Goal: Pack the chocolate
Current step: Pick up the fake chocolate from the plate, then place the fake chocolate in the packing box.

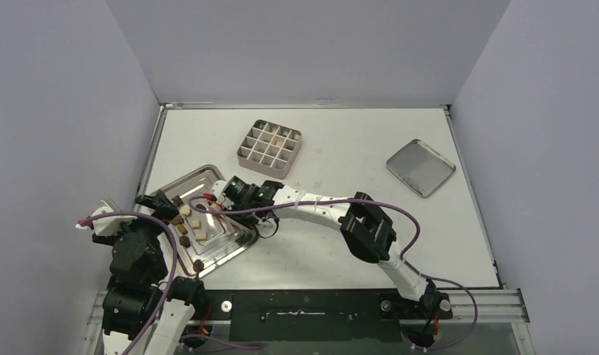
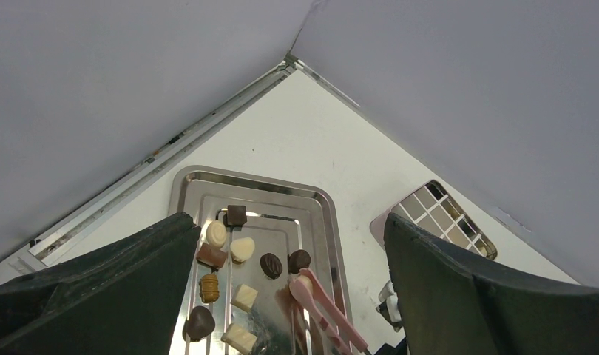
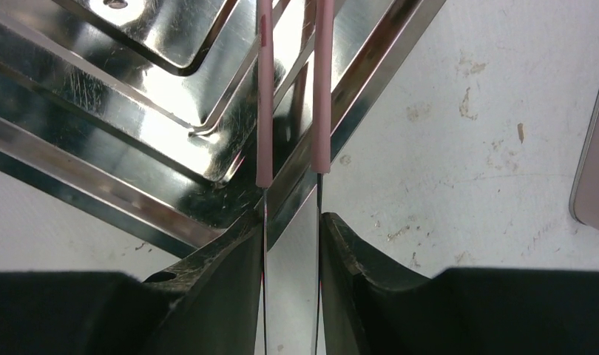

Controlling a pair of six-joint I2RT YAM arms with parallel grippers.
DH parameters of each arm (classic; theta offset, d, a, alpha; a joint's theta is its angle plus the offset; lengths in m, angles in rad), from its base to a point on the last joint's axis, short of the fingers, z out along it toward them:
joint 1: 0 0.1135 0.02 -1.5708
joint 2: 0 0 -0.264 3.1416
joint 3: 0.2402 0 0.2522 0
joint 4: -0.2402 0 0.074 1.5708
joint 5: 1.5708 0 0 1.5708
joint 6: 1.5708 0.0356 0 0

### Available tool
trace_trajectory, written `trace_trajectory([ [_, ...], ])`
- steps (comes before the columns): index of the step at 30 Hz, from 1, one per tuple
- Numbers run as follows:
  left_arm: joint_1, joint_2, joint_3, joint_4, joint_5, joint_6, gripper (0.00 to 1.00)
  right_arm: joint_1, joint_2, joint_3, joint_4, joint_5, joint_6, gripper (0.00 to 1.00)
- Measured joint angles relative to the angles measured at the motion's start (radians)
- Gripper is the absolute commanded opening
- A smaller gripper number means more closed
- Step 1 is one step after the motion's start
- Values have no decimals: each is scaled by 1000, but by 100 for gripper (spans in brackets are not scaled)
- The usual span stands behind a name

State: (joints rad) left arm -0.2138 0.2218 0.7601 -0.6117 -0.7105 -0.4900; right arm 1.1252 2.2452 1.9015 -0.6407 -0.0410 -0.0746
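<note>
Pink-tipped tweezers (image 2: 320, 305) over the steel tray (image 2: 208, 176)
The right arm stretches low and leftward across the table. The right gripper (image 3: 293, 229) is clamped on the tweezers, which point into the tray, tips slightly apart. The left gripper (image 1: 157, 203) hangs at the tray's left rim, jaws wide and empty. Chocolates (image 2: 241, 249) lie scattered mid-tray, sharing no common direction. White table (image 1: 341, 155) shows beyond.

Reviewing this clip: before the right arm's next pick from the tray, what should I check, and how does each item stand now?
1. Right gripper clamped on the pink tweezers: ok.
2. Tweezer arms apart: ok.
3. A piece between the tips: cannot tell.
4. Chocolate pieces lie on the silver tray under the tweezers: ok.
5. Gridded tin uncovered, with empty cells: ok.
6. Left gripper open and apart from the tweezers: ok.
</note>
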Motion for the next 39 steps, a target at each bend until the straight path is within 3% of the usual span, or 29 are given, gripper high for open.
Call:
trace_trajectory([
  [8,0,0,0,0,0,0,96,-41,-117,-93,19,-38,20,18],
  [17,0,0,0,0,0,0,96,-190,-229,-126,73,-47,37,19],
  [29,0,0,0,0,1,0,96,-406,-198,-88,91,-26,64,20],
  [39,0,0,0,0,2,0,96,-452,-107,25,93,-68,90,23],
])
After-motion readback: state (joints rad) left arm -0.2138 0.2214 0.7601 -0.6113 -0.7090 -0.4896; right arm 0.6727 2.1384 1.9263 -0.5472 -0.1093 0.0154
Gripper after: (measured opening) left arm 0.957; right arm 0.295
